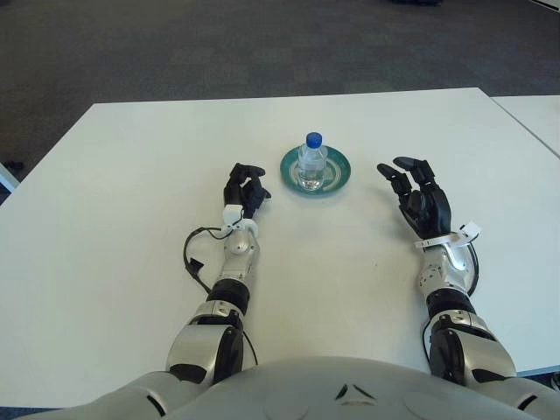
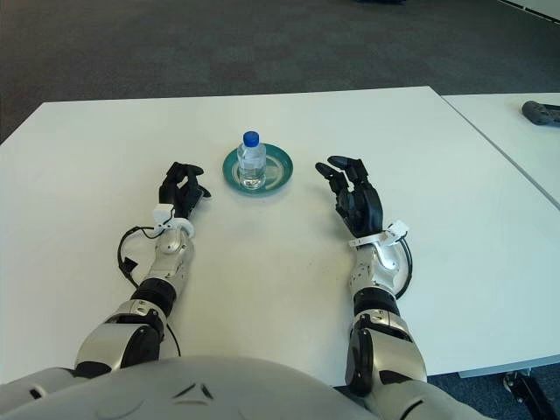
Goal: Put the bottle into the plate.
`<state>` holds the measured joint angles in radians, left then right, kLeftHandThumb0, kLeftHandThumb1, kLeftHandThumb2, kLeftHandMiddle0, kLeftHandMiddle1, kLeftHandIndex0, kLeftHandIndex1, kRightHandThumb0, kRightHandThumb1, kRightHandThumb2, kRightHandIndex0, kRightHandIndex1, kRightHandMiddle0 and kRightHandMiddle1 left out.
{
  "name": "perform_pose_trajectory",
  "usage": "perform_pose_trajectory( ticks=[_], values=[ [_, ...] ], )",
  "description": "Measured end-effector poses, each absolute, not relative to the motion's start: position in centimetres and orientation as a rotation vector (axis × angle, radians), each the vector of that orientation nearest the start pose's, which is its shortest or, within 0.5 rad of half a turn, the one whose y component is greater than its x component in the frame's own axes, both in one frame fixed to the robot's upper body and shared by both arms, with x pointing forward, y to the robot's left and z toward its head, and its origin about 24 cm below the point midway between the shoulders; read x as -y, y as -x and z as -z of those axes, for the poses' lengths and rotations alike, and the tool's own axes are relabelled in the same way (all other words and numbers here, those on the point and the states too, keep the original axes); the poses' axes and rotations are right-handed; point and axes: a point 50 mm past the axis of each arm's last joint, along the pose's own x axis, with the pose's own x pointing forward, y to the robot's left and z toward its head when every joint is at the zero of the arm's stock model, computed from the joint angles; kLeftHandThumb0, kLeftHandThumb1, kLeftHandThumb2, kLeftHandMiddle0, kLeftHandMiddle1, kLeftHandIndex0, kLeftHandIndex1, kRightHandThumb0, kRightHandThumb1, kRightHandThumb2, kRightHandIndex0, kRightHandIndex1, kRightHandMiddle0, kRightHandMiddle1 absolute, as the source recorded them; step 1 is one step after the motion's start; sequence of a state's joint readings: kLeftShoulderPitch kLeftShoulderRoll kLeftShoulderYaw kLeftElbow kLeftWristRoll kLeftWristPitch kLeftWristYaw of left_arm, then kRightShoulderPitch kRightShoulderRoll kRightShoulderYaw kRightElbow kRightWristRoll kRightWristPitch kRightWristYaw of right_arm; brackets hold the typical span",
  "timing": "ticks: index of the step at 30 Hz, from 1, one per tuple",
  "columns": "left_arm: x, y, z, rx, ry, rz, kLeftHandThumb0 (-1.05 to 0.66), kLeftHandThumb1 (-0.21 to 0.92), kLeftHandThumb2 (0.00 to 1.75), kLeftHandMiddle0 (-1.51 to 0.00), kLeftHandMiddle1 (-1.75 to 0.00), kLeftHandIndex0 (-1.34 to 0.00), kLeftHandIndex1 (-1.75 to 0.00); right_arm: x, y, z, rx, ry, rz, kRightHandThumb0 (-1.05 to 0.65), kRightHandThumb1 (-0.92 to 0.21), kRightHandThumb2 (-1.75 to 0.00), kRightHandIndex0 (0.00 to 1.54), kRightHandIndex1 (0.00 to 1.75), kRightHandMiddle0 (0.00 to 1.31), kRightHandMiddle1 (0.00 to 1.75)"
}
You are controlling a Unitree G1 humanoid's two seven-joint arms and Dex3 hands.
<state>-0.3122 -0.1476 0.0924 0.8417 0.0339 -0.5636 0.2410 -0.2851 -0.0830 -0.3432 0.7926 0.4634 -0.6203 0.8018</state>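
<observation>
A small clear bottle with a blue cap stands upright in the middle of a green plate on the white table. My left hand is left of the plate and a little nearer to me, its fingers curled and holding nothing. To the right of the plate, my right hand has its fingers spread and holds nothing. Neither hand touches the bottle or the plate.
A second white table stands to the right, with a dark object on it. A black cable loops beside my left wrist. Dark carpet lies beyond the table's far edge.
</observation>
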Motion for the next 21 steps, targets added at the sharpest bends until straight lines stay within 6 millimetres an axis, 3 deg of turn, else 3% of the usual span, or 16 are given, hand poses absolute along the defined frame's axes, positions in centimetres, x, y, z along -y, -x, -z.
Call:
perform_pose_trajectory(
  ticks=[7,21],
  values=[
    [-10.46,-27.7,1.23,0.06,0.089,-0.09,-0.62,0.92,0.65,-0.54,-1.02,-0.31,-1.25,20.31,-26.9,-0.82,0.302,-0.291,-0.291,-0.69,-0.92,-0.42,0.39,0.48,0.12,1.06],
    [-10.22,-27.27,0.75,0.111,0.099,-0.056,-0.66,0.92,0.56,-0.61,-0.86,-0.34,-1.15,20.22,-27.21,-0.89,0.285,-0.246,-0.302,-0.63,-0.92,-0.54,0.35,0.52,0.1,1.07]
  ],
)
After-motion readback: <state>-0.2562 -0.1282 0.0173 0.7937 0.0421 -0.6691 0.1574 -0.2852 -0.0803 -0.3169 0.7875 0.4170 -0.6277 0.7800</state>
